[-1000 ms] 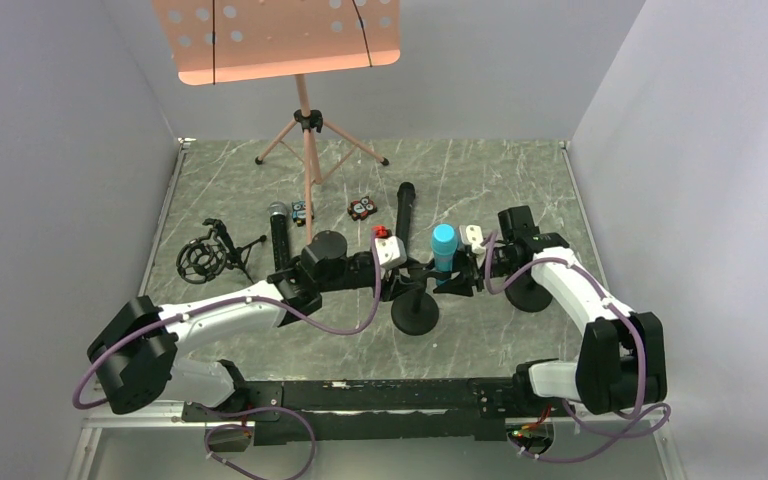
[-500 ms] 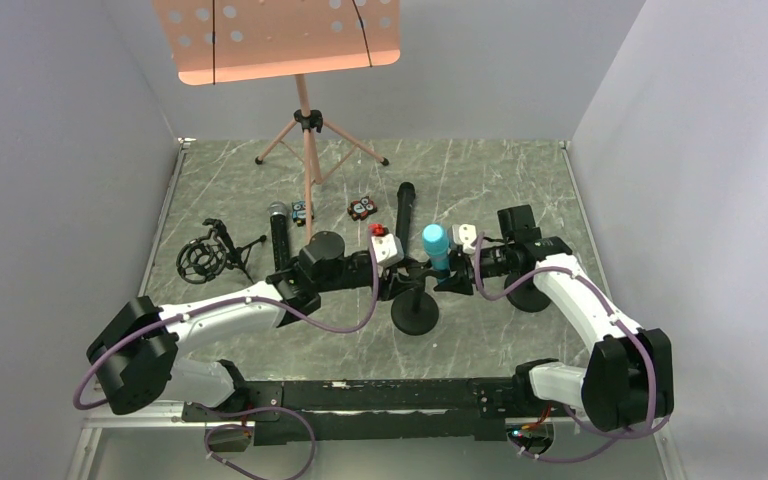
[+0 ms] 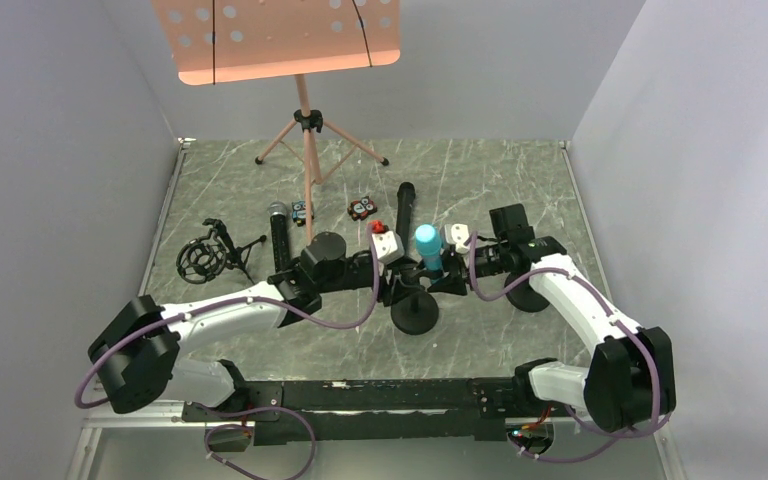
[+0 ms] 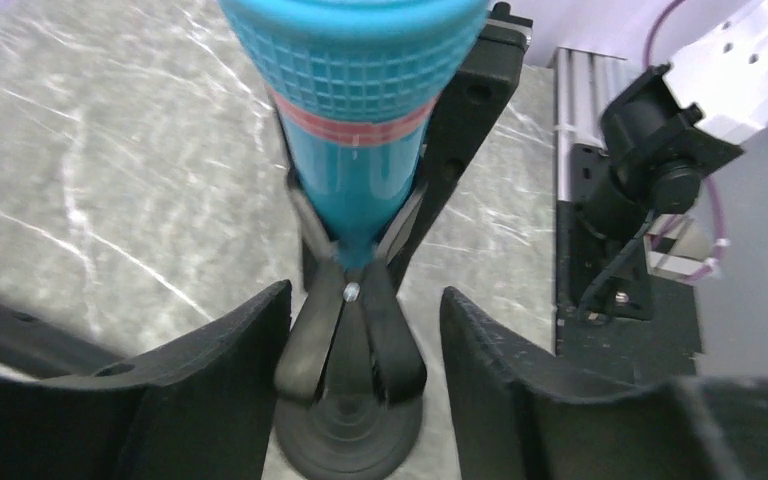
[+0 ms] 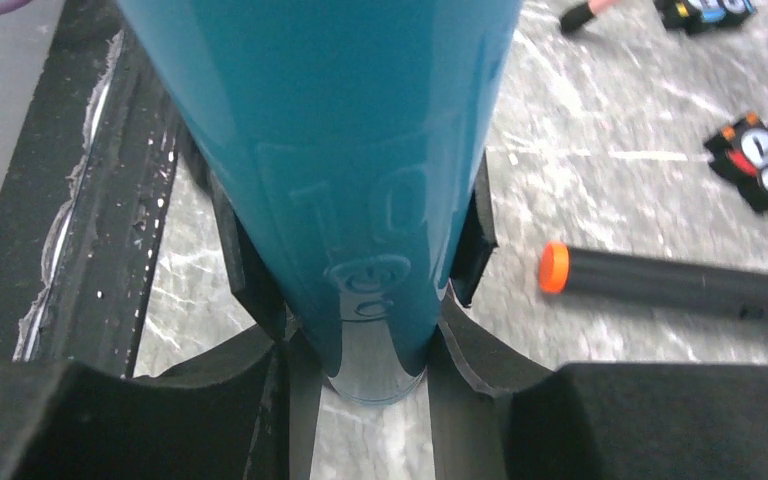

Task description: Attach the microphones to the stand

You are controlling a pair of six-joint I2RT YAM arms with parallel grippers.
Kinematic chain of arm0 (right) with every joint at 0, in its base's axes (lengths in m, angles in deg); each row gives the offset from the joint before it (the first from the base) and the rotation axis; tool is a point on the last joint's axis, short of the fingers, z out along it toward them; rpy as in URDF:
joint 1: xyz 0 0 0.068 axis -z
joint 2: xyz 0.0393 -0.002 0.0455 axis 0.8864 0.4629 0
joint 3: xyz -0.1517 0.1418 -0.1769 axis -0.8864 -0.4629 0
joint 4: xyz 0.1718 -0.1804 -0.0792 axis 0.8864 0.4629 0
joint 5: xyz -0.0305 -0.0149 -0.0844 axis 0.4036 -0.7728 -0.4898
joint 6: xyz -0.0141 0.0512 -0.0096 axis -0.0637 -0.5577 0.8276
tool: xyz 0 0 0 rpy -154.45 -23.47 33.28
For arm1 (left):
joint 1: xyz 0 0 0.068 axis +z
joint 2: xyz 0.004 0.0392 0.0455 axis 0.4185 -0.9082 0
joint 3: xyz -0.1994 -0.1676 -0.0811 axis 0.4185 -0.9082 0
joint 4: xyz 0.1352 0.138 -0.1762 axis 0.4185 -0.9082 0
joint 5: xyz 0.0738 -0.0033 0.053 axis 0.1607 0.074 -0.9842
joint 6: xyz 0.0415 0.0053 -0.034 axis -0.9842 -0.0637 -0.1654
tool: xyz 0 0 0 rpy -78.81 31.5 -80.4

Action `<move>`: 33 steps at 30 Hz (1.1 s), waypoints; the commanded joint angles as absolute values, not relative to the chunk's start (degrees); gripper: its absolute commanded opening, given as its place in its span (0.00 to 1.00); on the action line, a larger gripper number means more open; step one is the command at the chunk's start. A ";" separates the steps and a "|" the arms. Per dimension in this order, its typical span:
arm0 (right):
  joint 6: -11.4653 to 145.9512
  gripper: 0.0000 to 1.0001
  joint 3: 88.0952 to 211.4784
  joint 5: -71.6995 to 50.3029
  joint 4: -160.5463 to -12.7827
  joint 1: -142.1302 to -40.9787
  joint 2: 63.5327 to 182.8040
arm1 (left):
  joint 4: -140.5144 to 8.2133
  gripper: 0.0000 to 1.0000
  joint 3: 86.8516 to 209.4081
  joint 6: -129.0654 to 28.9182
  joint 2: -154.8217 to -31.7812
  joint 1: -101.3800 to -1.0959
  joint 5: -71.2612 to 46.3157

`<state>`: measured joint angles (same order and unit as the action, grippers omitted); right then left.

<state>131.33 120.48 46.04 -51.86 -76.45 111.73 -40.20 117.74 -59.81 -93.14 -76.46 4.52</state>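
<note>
The turquoise microphone [image 3: 426, 243] stands upright in my right gripper [image 3: 442, 264], which is shut on its body [image 5: 360, 180]. Its lower end sits wedged in the black spring clip [image 4: 355, 320] of the round-based stand [image 3: 415, 315]. My left gripper [image 3: 398, 278] is open, one finger [image 4: 230, 380] on each side of the clip's handles. The left finger is touching or nearly touching a handle; the right one stands apart. The black microphone with a silver mesh head [image 3: 280, 235] and the black one with an orange end [image 3: 404, 208] lie on the table behind.
A pink music stand on a tripod [image 3: 305, 130] is at the back. A black shock mount [image 3: 205, 258] lies at the left. Two small clips, one black-red and one black-blue, lie near the microphones. A second black round base [image 3: 528, 295] sits under the right arm.
My right gripper has carried the turquoise microphone leftward to the stand's clip. The left arm has stayed where it was.
</note>
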 commanded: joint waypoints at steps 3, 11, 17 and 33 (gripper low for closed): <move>128.53 0.45 121.01 45.78 -53.19 -80.13 112.28 | -41.62 0.76 118.76 -56.62 -93.13 -78.27 5.80; 128.96 0.77 120.58 47.26 -52.54 -76.10 110.72 | -42.82 0.87 117.59 -57.89 -89.48 -78.32 5.44; 128.19 0.99 119.75 47.49 -53.84 -73.02 108.35 | -45.74 0.88 118.24 -59.29 -88.48 -78.25 4.16; 144.42 1.00 130.40 52.58 -38.59 -66.25 111.96 | -52.73 0.99 113.85 -62.15 -74.08 -78.18 -2.02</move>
<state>138.42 125.79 48.31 -42.51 -66.37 110.71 -50.69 115.66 -61.75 -78.34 -78.08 0.11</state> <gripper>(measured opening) 0.995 0.987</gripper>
